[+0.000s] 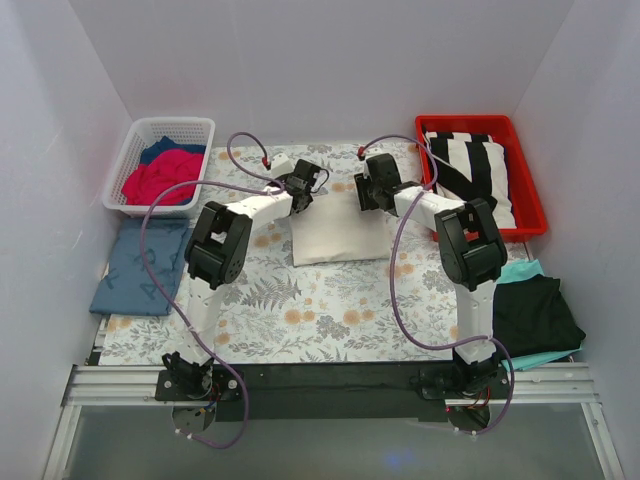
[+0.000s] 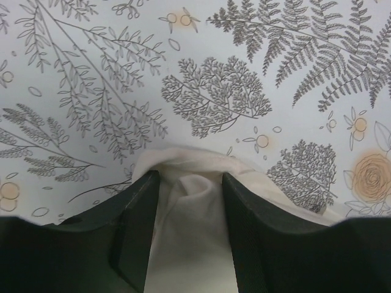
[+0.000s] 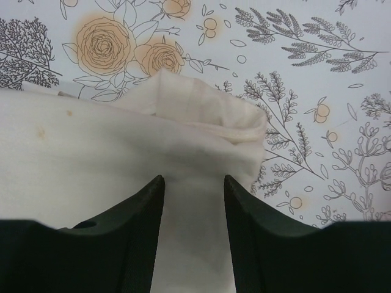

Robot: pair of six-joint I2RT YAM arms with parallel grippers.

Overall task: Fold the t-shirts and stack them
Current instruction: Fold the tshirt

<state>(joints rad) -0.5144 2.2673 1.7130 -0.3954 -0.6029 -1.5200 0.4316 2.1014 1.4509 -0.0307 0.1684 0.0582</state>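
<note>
Top external view: we see the folded cream t-shirt (image 1: 335, 235) at mid-table, its far corners at the left gripper (image 1: 299, 196) and right gripper (image 1: 366, 197), jaws part open around cloth. Uneven lifting could undo the fold, we judge. Arms hide the corners; folded layers beneath stay unseen

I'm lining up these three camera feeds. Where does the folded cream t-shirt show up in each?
Top external: the folded cream cloth t-shirt lies mid-table, between both arms.
Left wrist: bottom centre, a bunched corner between the jaws.
Right wrist: left and centre, a folded corner above the jaws.
Shared landmark: the grey floral table covering.
</note>
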